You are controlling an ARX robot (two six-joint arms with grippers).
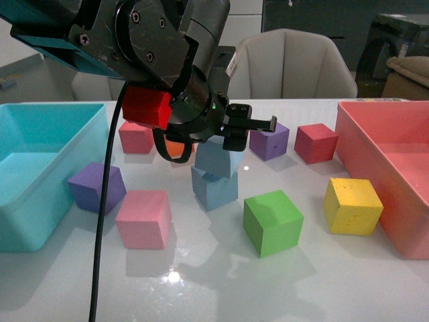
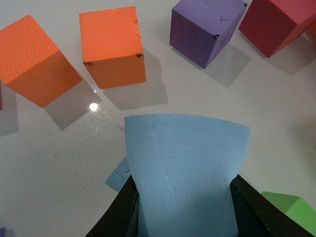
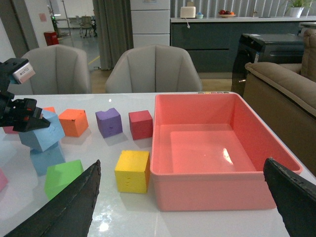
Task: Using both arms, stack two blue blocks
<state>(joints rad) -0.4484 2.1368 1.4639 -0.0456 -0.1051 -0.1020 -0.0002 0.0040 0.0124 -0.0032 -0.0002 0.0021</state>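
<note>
The left arm (image 1: 147, 40) fills the front view's upper left. The left gripper (image 2: 183, 210) is clamped on the upper blue block (image 1: 216, 161), which sits askew on the lower blue block (image 1: 214, 190) at frame centre. The right gripper (image 3: 181, 173) gapes wide, empty. Nearly stacked, I'd say; squaring and release remain.

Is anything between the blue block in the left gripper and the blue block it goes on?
Nothing visible. The held blue block, tilted in the left gripper, is right over the lower blue block, apparently touching it. The green cube and pink cube stand clear to either side.
</note>
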